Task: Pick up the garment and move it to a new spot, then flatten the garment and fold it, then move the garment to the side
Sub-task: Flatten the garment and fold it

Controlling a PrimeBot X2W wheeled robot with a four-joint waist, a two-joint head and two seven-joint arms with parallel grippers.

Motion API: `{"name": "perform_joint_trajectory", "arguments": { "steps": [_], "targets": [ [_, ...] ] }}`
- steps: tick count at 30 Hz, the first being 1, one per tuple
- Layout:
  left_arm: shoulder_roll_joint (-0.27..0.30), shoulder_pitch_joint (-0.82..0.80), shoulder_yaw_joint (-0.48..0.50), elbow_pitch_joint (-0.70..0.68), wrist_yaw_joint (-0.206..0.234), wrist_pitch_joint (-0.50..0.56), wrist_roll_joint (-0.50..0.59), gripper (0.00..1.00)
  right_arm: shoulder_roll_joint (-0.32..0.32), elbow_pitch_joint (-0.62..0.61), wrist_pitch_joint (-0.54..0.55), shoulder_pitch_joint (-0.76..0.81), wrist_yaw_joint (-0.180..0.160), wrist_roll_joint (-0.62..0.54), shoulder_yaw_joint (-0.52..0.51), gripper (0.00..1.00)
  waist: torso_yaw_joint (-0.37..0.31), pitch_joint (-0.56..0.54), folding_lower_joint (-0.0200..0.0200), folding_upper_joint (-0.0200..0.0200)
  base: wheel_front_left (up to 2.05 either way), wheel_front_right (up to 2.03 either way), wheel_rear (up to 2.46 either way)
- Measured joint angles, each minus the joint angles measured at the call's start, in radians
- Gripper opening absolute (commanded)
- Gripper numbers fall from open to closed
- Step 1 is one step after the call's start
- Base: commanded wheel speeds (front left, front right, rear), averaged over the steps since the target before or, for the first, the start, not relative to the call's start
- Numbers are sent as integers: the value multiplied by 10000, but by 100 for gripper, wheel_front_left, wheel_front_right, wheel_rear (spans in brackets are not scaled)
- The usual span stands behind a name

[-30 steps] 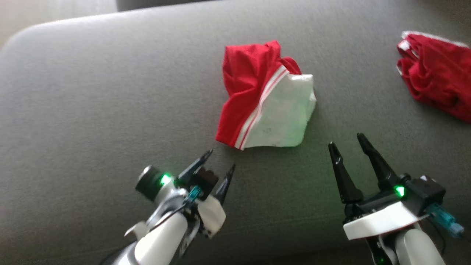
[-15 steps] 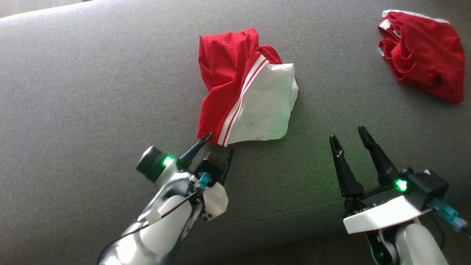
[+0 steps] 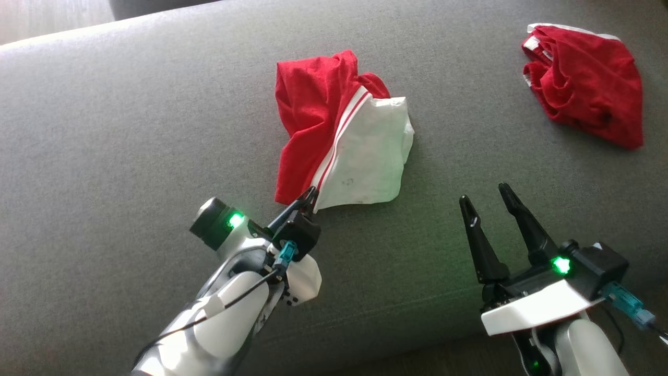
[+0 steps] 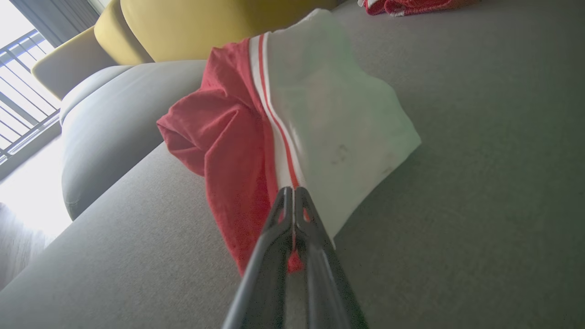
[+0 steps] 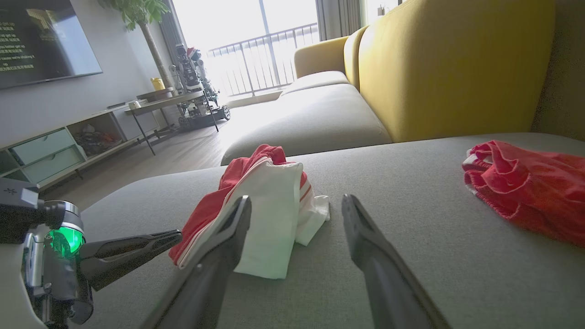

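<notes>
The garment [image 3: 360, 156] lies on the sofa seat [image 3: 130, 130]; another garment [image 3: 584, 104] well right, seemingly farther back.

I count two garments: one red-and-white garment [image 3: 342, 141] and one red garment [image 3: 584, 104]. I have two grippers, my left gripper [image 3: 310, 197] and my right gripper [image 3: 485, 201], each with two dark fingers [image 3: 477, 240]. Around them I see two grey seat cushions [image 5: 457, 283], two yellow backrests [image 5: 457, 68], one screen [image 5: 41, 41] and one tree [image 5: 146, 27].
</notes>
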Motion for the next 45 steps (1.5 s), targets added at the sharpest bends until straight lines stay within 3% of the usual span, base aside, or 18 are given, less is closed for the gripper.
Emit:
{"name": "perform_joint_trajectory", "arguments": {
  "steps": [11, 16, 17, 18, 19, 26, 30, 32, 35, 41, 45],
  "targets": [
    [4, -150, -313, 1567, 182, -67, 56, 100, 0, 2, 0, 0, 0, 100, 17, 100, -206, 222, 0, 0, 0, 0, 0],
    [50, -623, -309, 1185, 575, -69, 102, 100, 0, 0, 0, -30, 0, 100, -12, 100, -380, 398, 0, 0, 0, 0, 0],
    [71, -666, -313, 1028, 621, -69, 102, 93, 2, 0, 0, -46, 0, 100, -38, 100, -401, 432, 1, 0, 0, 0, 0],
    [82, -677, -339, 882, 658, -69, 104, 36, 0, 0, 0, -67, 0, 100, -86, 100, -411, 460, 1, 0, 0, 0, 0],
    [82, -676, -374, 819, 696, -69, 109, 0, 0, 0, 0, -105, 0, 100, -123, 100, -414, 477, 1, 0, 0, 0, 0],
    [167, -566, -428, -541, 602, -67, -420, 0, 0, 56, 0, -193, 0, 132, -174, 100, -362, 361, 1, 0, 0, 0, 0],
    [-130, -353, 756, -1737, -447, -67, -2380, 0, 0, 176, 0, -190, 0, 280, -94, 100, -326, 104, 1, 0, 0, 0, 0],
    [-284, -344, 1429, -1871, -1214, -67, -3678, 0, 0, 209, 0, -185, 0, 412, 44, 100, -359, -59, 0, 0, 0, 0, 0],
    [-303, -674, 2008, -1653, -1820, 219, -5350, 0, 0, 244, 0, -186, 0, 593, 245, 100, -537, -288, 0, 0, 0, 0, 0],
    [-372, -3258, 2408, -2238, -1937, 2303, -9271, 0, 2, 251, 0, -189, 0, 1030, 385, 100, -1272, -543, 0, 0, 0, 0, 0],
    [-535, -5197, 2337, -2765, -1363, 2807, -11001, 0, 0, 249, 0, -189, 0, 1258, 443, 100, -1751, -679, 0, 0, 0, 0, 0]
  ]
}}
